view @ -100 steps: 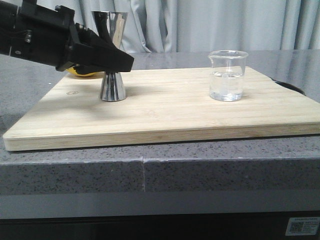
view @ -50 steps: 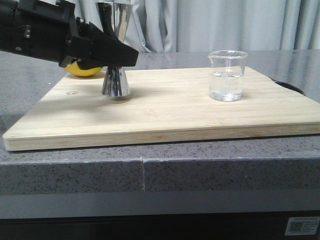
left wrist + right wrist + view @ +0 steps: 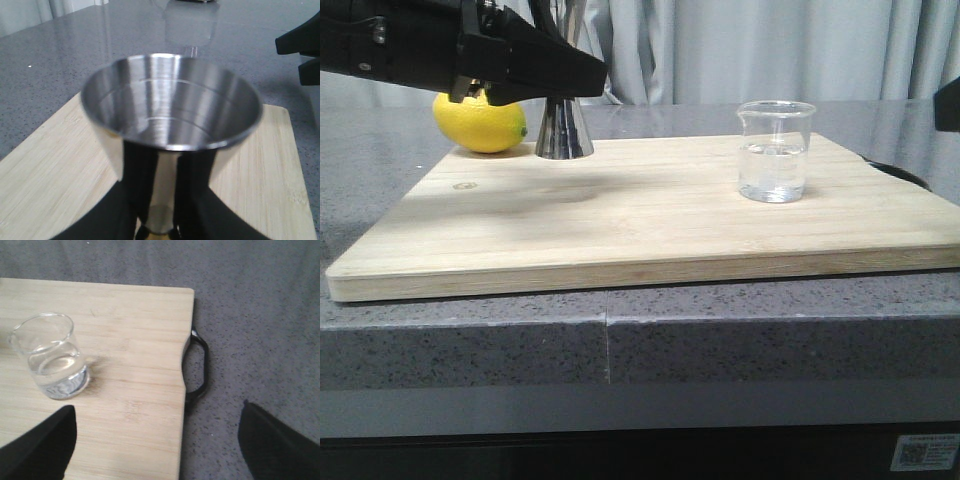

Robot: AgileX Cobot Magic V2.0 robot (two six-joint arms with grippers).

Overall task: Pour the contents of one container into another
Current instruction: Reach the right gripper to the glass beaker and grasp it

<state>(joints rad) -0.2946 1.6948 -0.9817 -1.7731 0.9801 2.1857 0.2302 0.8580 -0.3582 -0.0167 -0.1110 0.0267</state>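
The steel hourglass jigger [image 3: 565, 130] hangs above the back left of the cutting board [image 3: 650, 225], upright, its base off the wood. My left gripper [image 3: 572, 82] is shut on its narrow waist. In the left wrist view the jigger's open cup [image 3: 170, 100] looks empty, and the left gripper [image 3: 159, 212] clamps the stem below it. The glass beaker [image 3: 775, 152], holding clear liquid, stands on the board at the right. My right gripper [image 3: 157, 440] is open above the board's right edge, apart from the beaker [image 3: 50, 357].
A yellow lemon [image 3: 480, 122] lies at the board's back left corner, behind the left arm. The board has a black handle [image 3: 200, 365] at its right end. Grey stone counter [image 3: 250, 315] surrounds the board; curtains hang behind.
The left gripper has lifted the jigger off the board, up and slightly right, uncovering the lemon. The right gripper has appeared at the front view's right edge. The beaker has not moved.
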